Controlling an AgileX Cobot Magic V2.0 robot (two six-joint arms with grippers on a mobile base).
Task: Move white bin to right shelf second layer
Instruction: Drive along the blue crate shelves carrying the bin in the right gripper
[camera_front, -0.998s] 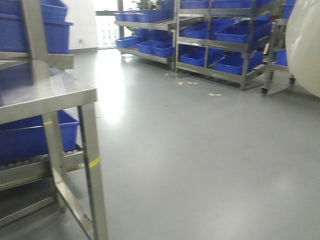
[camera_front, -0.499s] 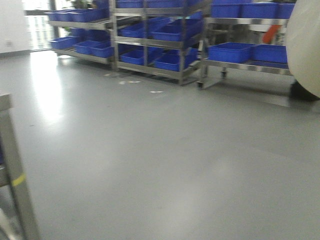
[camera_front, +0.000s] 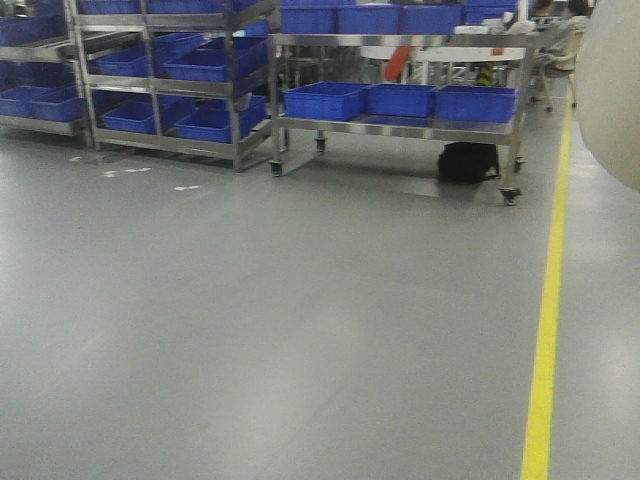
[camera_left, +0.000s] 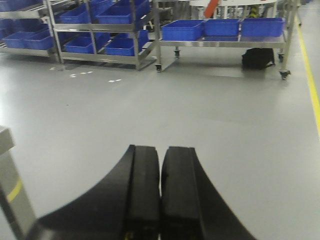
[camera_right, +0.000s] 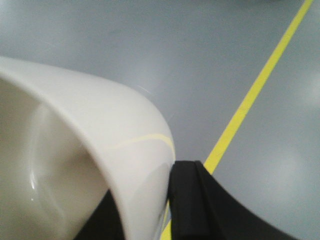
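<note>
The white bin (camera_front: 612, 92) is a glossy cream tub hanging at the right edge of the front view, above the grey floor. In the right wrist view its rim and inner wall (camera_right: 75, 150) fill the left half. My right gripper (camera_right: 150, 192) is shut on that rim, one black finger inside the bin and the other finger (camera_right: 192, 200) outside. My left gripper (camera_left: 161, 152) is shut with nothing in it, its black pads pressed together over the floor. The right shelf second layer is not to be made out in these views.
Steel racks with blue crates (camera_front: 170, 70) stand at the far left. A wheeled steel rack with blue crates (camera_front: 400, 100) stands at the far middle, a black bag (camera_front: 468, 160) under it. A yellow floor line (camera_front: 548, 300) runs along the right. A steel leg (camera_left: 10, 190) shows at left.
The front view has swung to the right: the steel table has left the frame, the blue-crate racks have slid left, and the yellow floor line has come in. The bin stays at the right edge.
</note>
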